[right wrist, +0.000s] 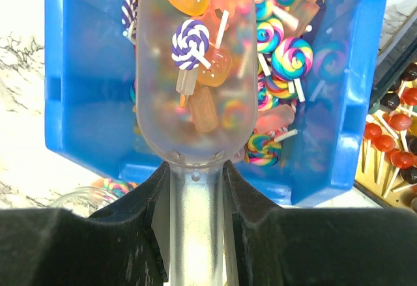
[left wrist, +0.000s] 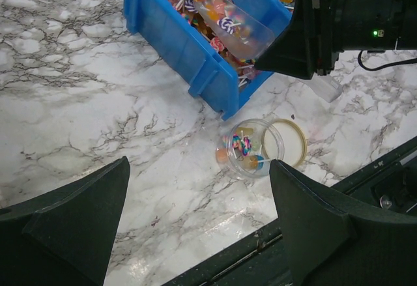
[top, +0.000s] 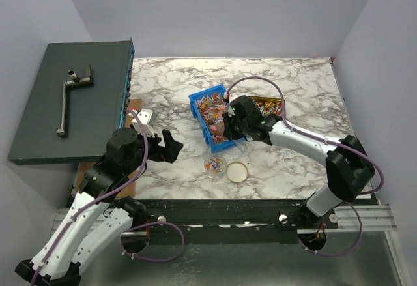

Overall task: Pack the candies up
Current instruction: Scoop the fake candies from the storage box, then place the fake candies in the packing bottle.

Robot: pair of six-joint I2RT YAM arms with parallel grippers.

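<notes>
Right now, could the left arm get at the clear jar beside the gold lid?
Probably yes. The left end effector is open, with bare table between it and the jar; the right end effector holds its scoop over the blue bin, apart from the jar.

I record a round gold lid [top: 238,171] lying flat on the marble table [top: 169,84], lower centre. Upper left: a dark grey board [top: 39,129] bearing a metal crank handle [top: 66,100].
</notes>
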